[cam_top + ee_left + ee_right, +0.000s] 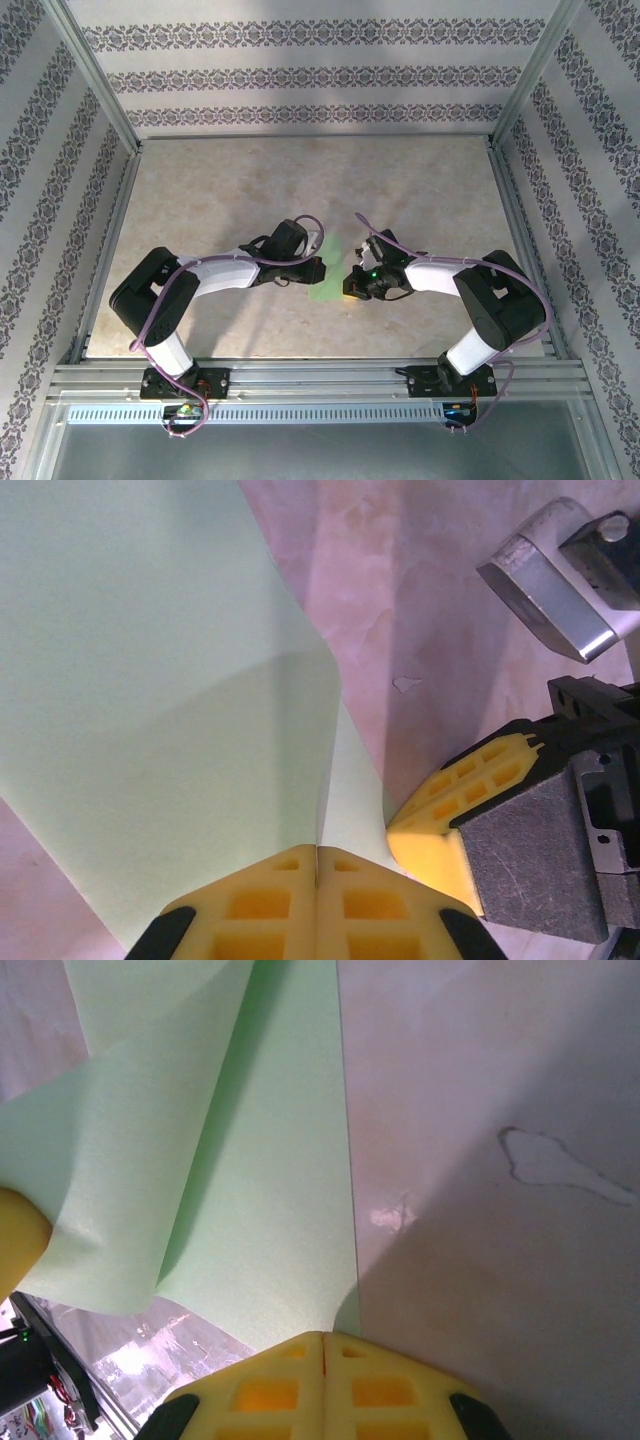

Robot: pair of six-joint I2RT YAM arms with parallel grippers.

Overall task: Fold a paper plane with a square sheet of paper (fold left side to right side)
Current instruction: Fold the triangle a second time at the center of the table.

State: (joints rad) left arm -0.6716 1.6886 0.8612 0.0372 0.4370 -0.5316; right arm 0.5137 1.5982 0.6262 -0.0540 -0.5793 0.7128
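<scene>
The square sheet of paper (pixel 328 272), pale green and plain, lies between the two arms mid-table. My left gripper (pixel 319 268) is shut on its left side; in the left wrist view the paper (pixel 150 680) rises from the closed yellow tips (pixel 317 848) and spreads leftward. My right gripper (pixel 351 282) is shut, its tips (pixel 322 1335) pressing on the near right corner of the flat part of the sheet (pixel 270 1180). One right fingertip (pixel 440 810) touches the paper's edge. A left fingertip (pixel 15 1240) shows at the lifted flap. The paper plane is not yet folded.
The marbled tabletop (pixel 420 190) is ringed by aluminium rails (pixel 515 230) and patterned walls. A small chipped mark (pixel 560 1160) lies on the table to the right of the sheet. The two wrists stand close together.
</scene>
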